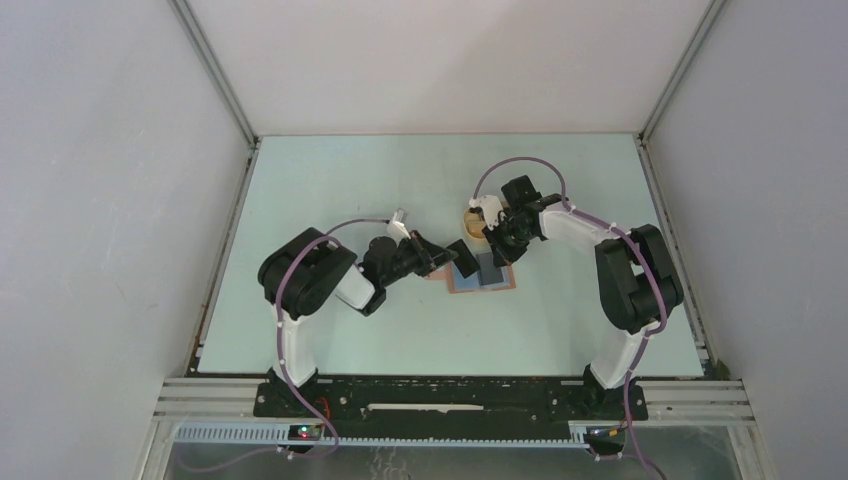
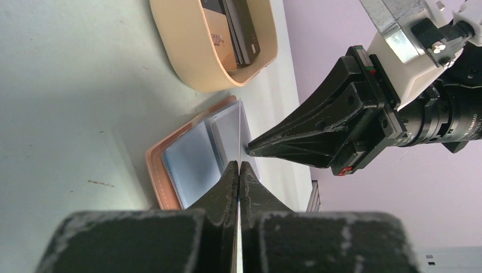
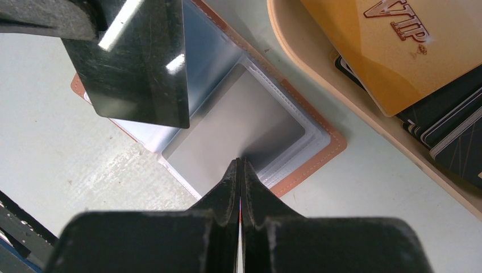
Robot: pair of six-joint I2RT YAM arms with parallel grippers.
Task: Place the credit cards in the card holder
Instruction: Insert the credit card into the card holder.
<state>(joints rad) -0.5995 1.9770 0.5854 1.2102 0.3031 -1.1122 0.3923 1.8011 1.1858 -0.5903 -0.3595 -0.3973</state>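
Right now I am holding a dark grey card (image 3: 136, 62) on edge in the left gripper (image 2: 239, 165), jaws clamped tight on one end of it, over the open card holder (image 2: 190, 162), which is lying flat on the table just beside the beige tray (image 2: 187, 51). The right gripper (image 3: 240, 161) is pinched closed too, its tip sitting at the edge of a grey pocket; whether it is nipping the sleeve or only pressing on it I cannot tell. I am worrying about two things: the card skating over the pocket mouth instead of entering, and the loose holder sliding if I push. The fingers are crowding each other, and the orange card (image 3: 392, 51) is waiting in the tray.
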